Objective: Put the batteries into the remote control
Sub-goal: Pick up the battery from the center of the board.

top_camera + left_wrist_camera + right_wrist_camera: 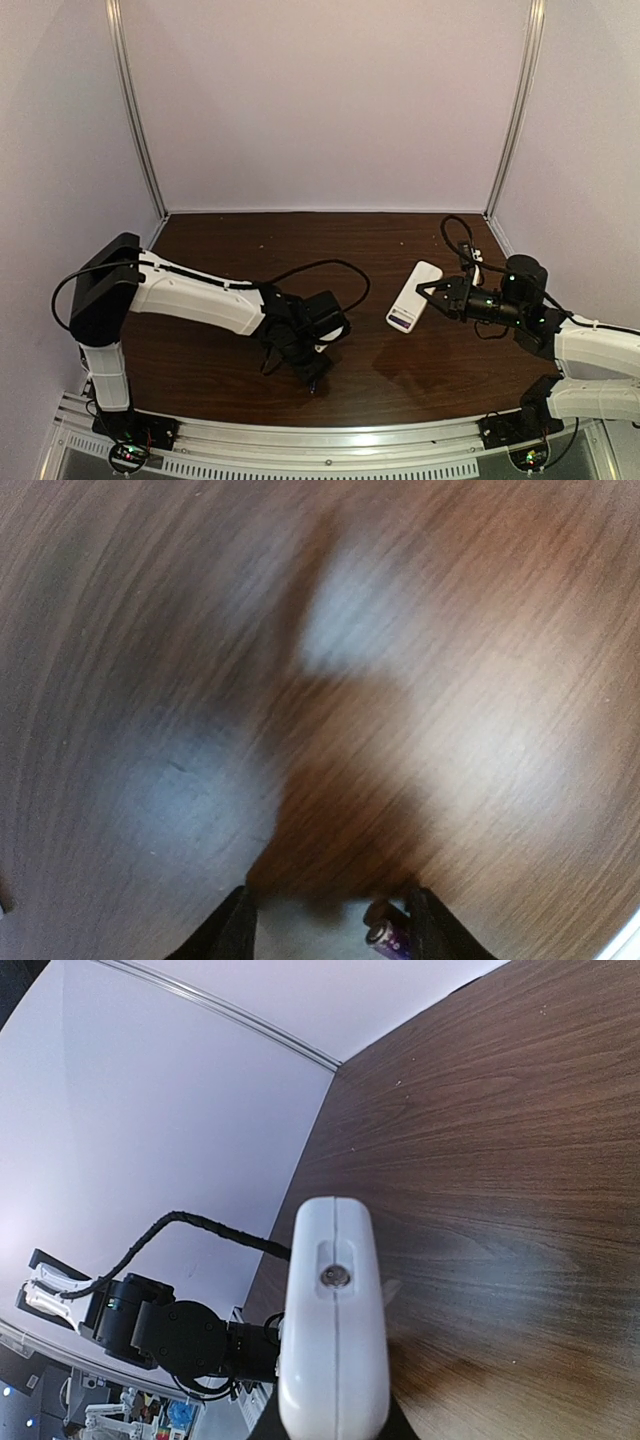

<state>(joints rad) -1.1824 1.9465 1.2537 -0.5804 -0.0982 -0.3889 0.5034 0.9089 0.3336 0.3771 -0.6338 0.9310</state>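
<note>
Surface [300, 240]: dark wood, pale walls [320, 100] around.
Left end effector [335, 922]: I see it open, battery [388, 938] beside.
Right end effector [430, 293]: grips remote control [412, 295].

The table [230, 235] is a dark brown, glossy wood-grain top, with a ribbed metal rail [330, 440] along its near edge. One small purple battery [388, 937] appears to rest on the wood at the bottom of the left wrist view, where the surface looks blurred.

1 remote [413, 296], 2 batteries [388, 937], 2 arms [195, 295]
</note>
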